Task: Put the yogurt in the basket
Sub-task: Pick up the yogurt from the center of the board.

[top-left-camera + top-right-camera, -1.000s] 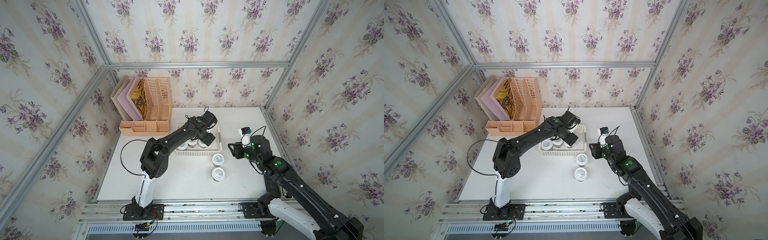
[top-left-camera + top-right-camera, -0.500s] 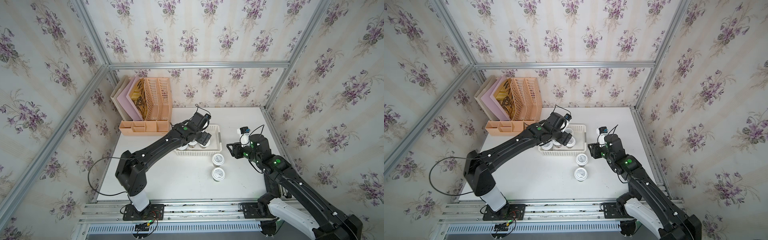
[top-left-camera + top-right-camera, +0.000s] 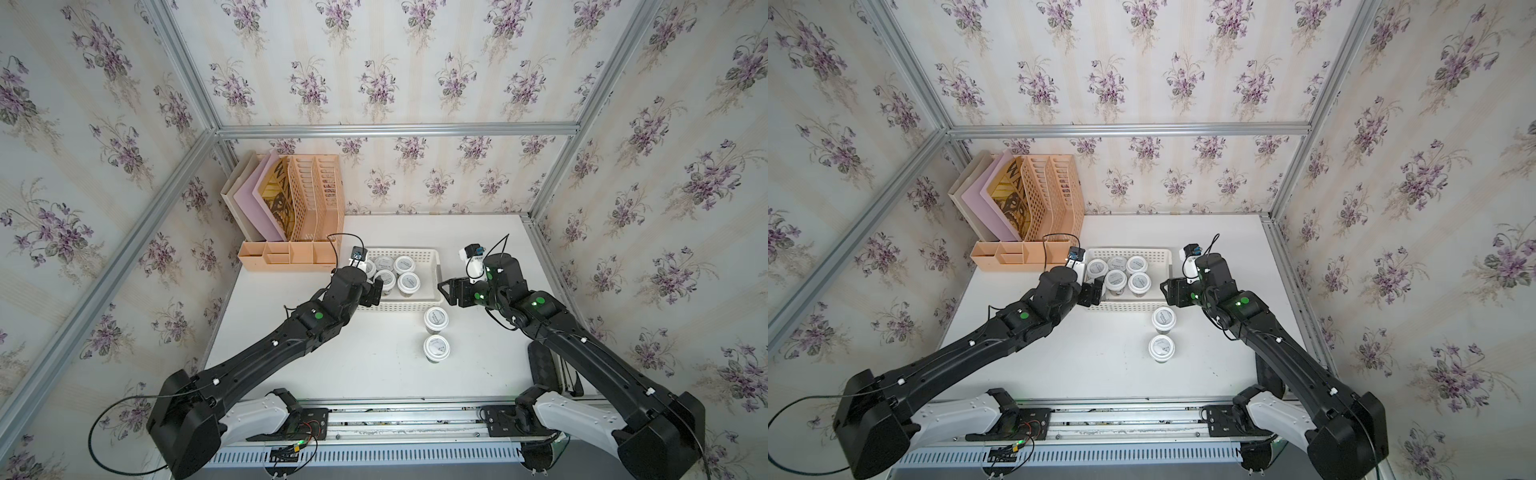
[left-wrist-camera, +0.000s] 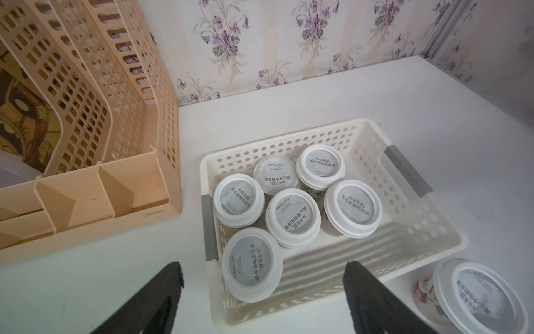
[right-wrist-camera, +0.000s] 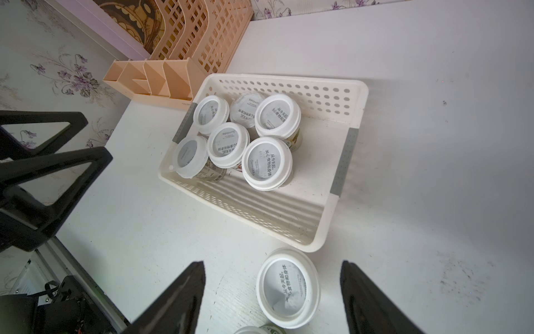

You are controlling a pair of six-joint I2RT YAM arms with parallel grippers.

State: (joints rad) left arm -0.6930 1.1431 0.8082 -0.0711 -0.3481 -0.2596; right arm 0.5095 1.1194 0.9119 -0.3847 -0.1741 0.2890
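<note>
My left hand [image 4: 263,267] hangs wide open and empty over the near-left corner of the basket [image 3: 401,306]. My right hand [image 5: 272,264] is open too, gripping nothing, above a yogurt cup [image 5: 287,287] standing on the bench [image 3: 374,374]. Six yogurt cups [image 4: 293,217] sit in the basket, mid-bench toward the far edge. Another cup [image 3: 436,348] stands outside, nearer the near edge.

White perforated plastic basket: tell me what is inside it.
Six white-lidded round yogurt cups crowd one end of the basket; the other end's floor is bare. Lids hide most cup bodies and the floor beneath them.
</note>
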